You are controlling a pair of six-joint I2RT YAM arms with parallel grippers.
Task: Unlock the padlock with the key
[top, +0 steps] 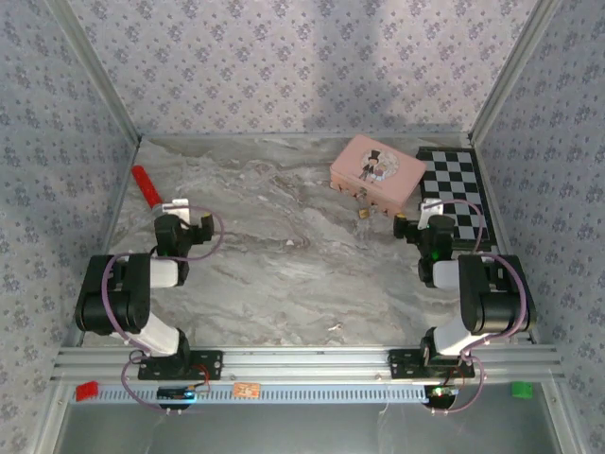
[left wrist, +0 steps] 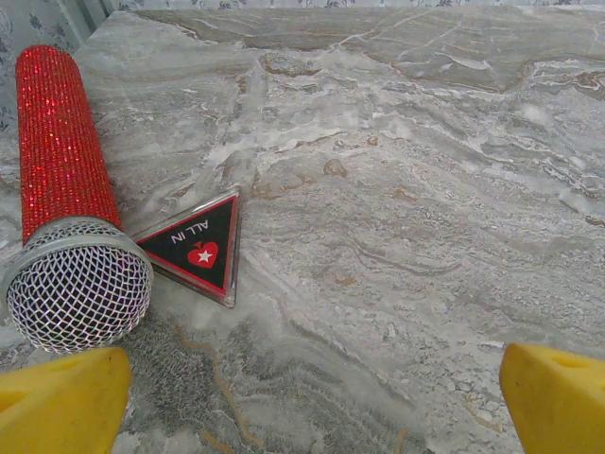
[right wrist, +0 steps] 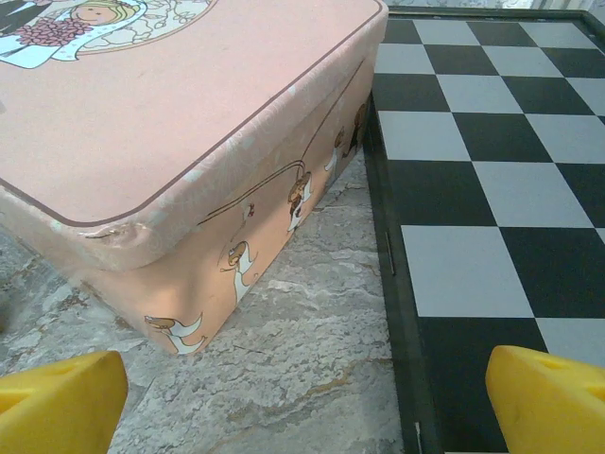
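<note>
padlock (top: 363, 214) 1 | tin (right wrist: 170, 113) 1 | microphone (left wrist: 66, 189) 1 | end effectors (left wrist: 302, 407) (right wrist: 302, 407) 2, spread

Open marble table (top: 284, 284) spans the middle; the pink tin (top: 376, 170) and checkerboard (top: 454, 189) crowd the far right, the red microphone (top: 146, 185) the left.

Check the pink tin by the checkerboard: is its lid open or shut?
Shut: the pink tin has its lid seated flat over the walls along both visible sides, with no gap showing.
</note>
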